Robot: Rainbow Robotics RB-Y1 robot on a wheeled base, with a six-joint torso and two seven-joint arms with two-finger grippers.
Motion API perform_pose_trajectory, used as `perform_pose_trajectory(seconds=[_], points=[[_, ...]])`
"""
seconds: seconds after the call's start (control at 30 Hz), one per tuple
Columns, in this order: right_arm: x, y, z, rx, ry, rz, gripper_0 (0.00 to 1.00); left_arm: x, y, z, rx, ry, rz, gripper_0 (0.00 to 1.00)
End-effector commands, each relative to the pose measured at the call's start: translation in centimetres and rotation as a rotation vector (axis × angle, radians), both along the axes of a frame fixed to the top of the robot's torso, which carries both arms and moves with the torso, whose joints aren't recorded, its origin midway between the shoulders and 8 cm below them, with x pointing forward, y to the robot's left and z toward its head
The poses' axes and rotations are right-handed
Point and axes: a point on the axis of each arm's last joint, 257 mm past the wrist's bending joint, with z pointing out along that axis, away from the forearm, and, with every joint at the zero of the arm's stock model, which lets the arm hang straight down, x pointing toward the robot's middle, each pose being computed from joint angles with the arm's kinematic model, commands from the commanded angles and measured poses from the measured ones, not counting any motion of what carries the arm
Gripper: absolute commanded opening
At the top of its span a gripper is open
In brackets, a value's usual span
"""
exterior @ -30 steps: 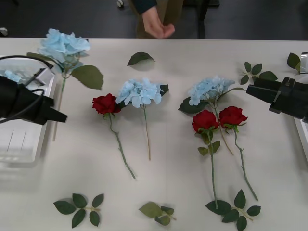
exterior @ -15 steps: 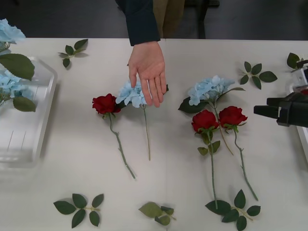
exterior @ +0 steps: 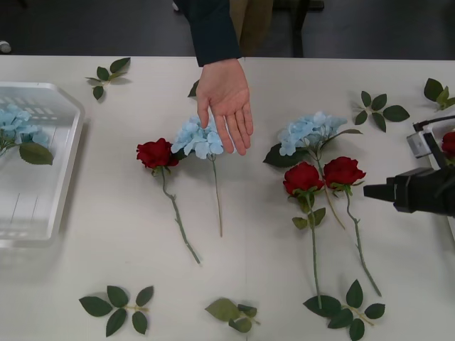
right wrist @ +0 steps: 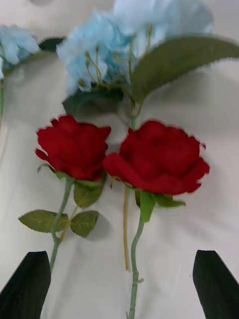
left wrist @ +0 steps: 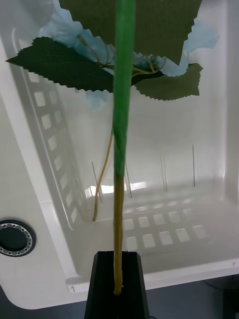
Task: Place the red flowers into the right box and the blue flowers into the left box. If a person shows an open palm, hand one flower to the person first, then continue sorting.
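A person's open palm (exterior: 226,103) reaches over the far table edge, above a blue flower (exterior: 201,138). One red flower (exterior: 156,153) lies left of that bloom. Right of centre lie another blue flower (exterior: 309,131) and two red flowers (exterior: 303,177) (exterior: 344,170). My right gripper (exterior: 371,192) hovers just right of that pair; its wrist view shows the right gripper (right wrist: 119,284) open before the nearer rose (right wrist: 159,159). My left gripper (left wrist: 117,286) is shut on a blue flower's stem (left wrist: 123,99) above the left box (left wrist: 164,149). The left box (exterior: 67,153) holds blue petals (exterior: 13,122). The right box (exterior: 425,142) holds a rose (exterior: 449,142).
Loose green leaf sprigs lie near the front edge (exterior: 117,307) (exterior: 231,312) (exterior: 345,309) and toward the back (exterior: 106,71) (exterior: 380,106). The rose stems run toward the front of the white table (exterior: 263,249).
The person's hand came forward from the far edge and opened over the table. My left arm carried its blue flower out to the left box. My right gripper moved nearer the two roses.
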Motion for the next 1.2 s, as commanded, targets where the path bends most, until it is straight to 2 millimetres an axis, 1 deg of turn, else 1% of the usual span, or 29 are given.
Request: perform_pose_trajectory(seconds=[0.03, 0.13, 0.2, 0.27, 0.43, 0.5, 0.57, 0.63, 0.7, 0.77, 0.8, 0.83, 0.87, 1.07, 1.2], points=[[-1.0, 2.5, -3.4, 0.029, 0.028, -0.039, 0.83, 1.3, 0.0, 1.3, -0.008, -0.046, -0.021, 0.0], [-0.3, 3.4, -4.8, 0.02, 0.025, -0.077, 0.84, 1.4, -0.1, 1.1, -0.019, -0.05, -0.011, 0.0], [0.0, 4.0, -5.3, 0.02, 0.025, -0.092, 0.83, 1.5, -0.1, 1.0, -0.02, -0.052, -0.011, 0.0], [0.8, 4.4, -5.8, 0.012, 0.018, -0.113, 0.83, 1.5, -0.1, 1.0, -0.024, -0.054, -0.009, 0.0], [1.9, 4.8, -7.2, -0.036, 0.005, -0.119, 0.83, 1.6, -0.6, 0.6, -0.036, -0.049, -0.013, 0.0], [2.5, 4.9, -7.6, -0.043, 0.0, -0.129, 0.76, 1.7, -0.8, 0.4, -0.041, -0.049, -0.016, 0.0], [3.0, 5.1, -7.6, -0.049, -0.01, -0.134, 0.73, 1.8, -0.8, 0.4, -0.042, -0.049, -0.015, 0.0], [3.7, 5.1, -7.7, -0.06, -0.02, -0.14, 0.65, 1.8, -0.9, 0.4, -0.043, -0.049, -0.017, 0.0], [4.2, 5.3, -7.5, -0.066, -0.032, -0.143, 0.52, 1.8, -0.9, 0.4, -0.042, -0.049, -0.018, 0.0], [4.6, 5.5, -7.5, -0.064, -0.034, -0.15, 0.29, 1.8, -0.9, 0.4, -0.042, -0.049, -0.018, 0.0], [4.8, 5.4, -7.5, -0.063, -0.035, -0.153, 0.12, 1.8, -0.9, 0.4, -0.042, -0.049, -0.018, 0.0], [4.9, 5.4, -7.5, -0.064, -0.035, -0.155, 0.05, 1.8, -0.9, 0.4, -0.042, -0.049, -0.018, 0.0], [4.9, 5.5, -7.6, -0.062, -0.032, -0.155, 0.0, 1.8, -1.0, 0.4, -0.042, -0.049, -0.02, 0.0], [5.0, 5.3, -7.4, -0.068, -0.038, -0.155, 0.0, 1.9, -1.1, 0.5, -0.042, -0.053, -0.025, 0.0], [5.1, 5.2, -6.1, -0.058, -0.061, -0.152, 0.0, 2.0, -1.2, 0.5, -0.042, -0.053, -0.026, 0.0]])
